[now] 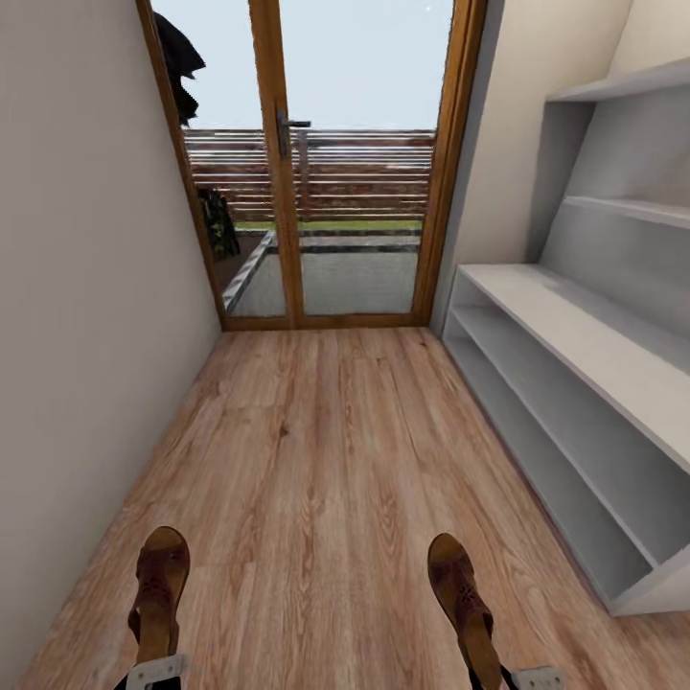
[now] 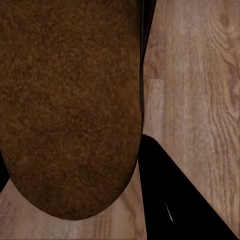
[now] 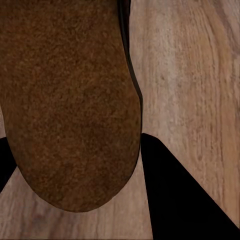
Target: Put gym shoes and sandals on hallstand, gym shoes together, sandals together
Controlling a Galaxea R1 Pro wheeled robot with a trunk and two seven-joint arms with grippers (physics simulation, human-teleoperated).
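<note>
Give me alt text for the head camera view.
Two brown sandals, left one and right one, are held at the bottom edge above the wood corridor floor. The pale hallstand stands empty along the right wall, a glass door ahead.

A corridor floor [image 1: 316,450] of light brown wood-plank laminate, grain and knots visible, runs up to a wood-framed glass door [image 1: 316,163]. Along the right wall a pale grey-white hallstand [image 1: 575,383] stands directly on the planks, its bench top and open lower shelves bare. The same planks [image 2: 200,100] show in both wrist views [image 3: 190,90].
</note>
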